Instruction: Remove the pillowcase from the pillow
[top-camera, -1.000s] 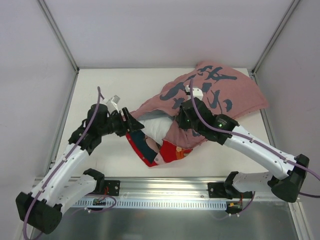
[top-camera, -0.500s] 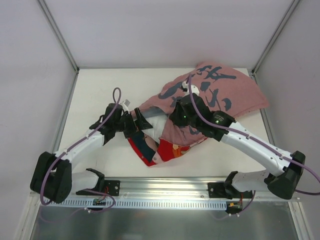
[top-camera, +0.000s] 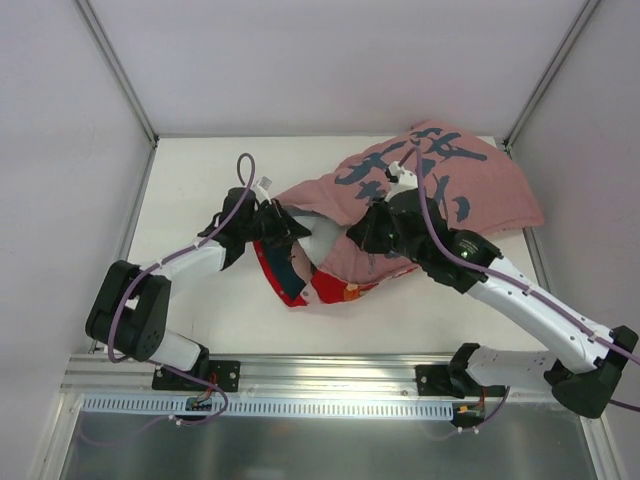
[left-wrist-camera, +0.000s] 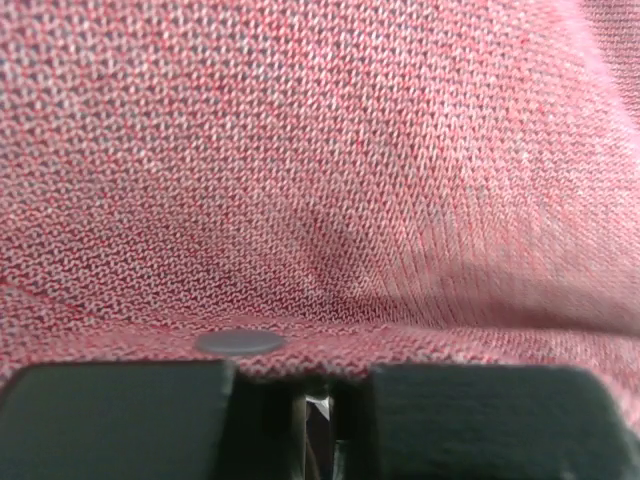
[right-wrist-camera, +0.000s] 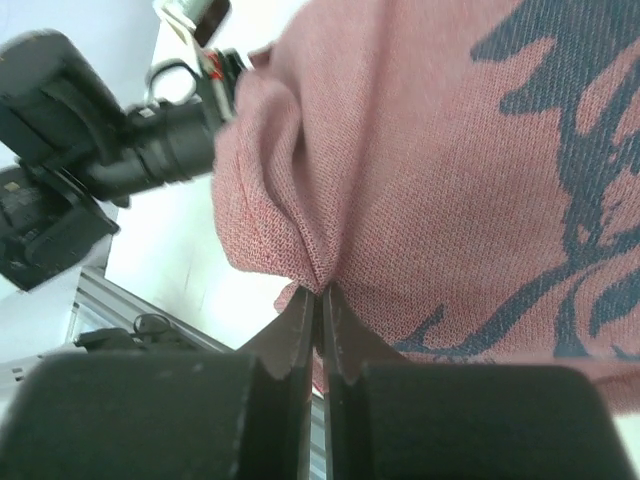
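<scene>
The dusty-pink pillowcase (top-camera: 450, 185) with dark brush characters lies at the far right of the table, its red-trimmed open end and navy lining (top-camera: 295, 285) turned toward the left. A patch of the white pillow (top-camera: 326, 238) shows in that opening. My left gripper (top-camera: 288, 225) is at the opening's edge. Its wrist view is filled with pink knit (left-wrist-camera: 330, 170), the hem and a grey snap (left-wrist-camera: 240, 342) lying right on the shut fingertips of the left gripper (left-wrist-camera: 305, 375). My right gripper (top-camera: 366, 234) is shut on a pinched fold of the pillowcase (right-wrist-camera: 450, 150), seen at the right gripper's tips (right-wrist-camera: 320, 292).
The white table (top-camera: 200, 190) is walled at the back and both sides by panels and metal posts (top-camera: 115, 70). An aluminium rail (top-camera: 330, 375) runs along the near edge. The left arm's wrist (right-wrist-camera: 100, 150) shows close by in the right wrist view.
My left arm stretched right to the case's opening, with its gripper opening wide and then shutting there. The right gripper rose a little with its fold.
</scene>
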